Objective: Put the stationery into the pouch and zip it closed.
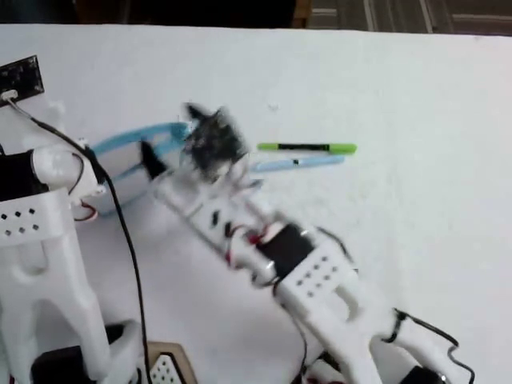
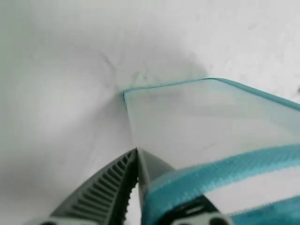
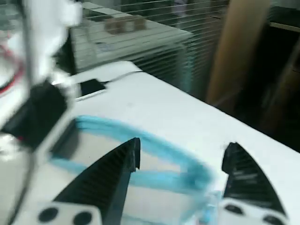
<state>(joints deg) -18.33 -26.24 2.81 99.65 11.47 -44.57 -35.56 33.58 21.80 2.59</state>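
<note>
Found clear plastic pouch with teal zip trim (image 1: 124,156) on white table (image 1: 416,96), pinched at one edge by left gripper (image 2: 137,154). Found right gripper (image 3: 183,149) spread wide and empty above teal rim. Found green pen (image 1: 308,147) and pale blue pen (image 1: 296,162) near, outside pouch. Risk: snagging trim on descent, dragging pouch from left pinch.
</note>
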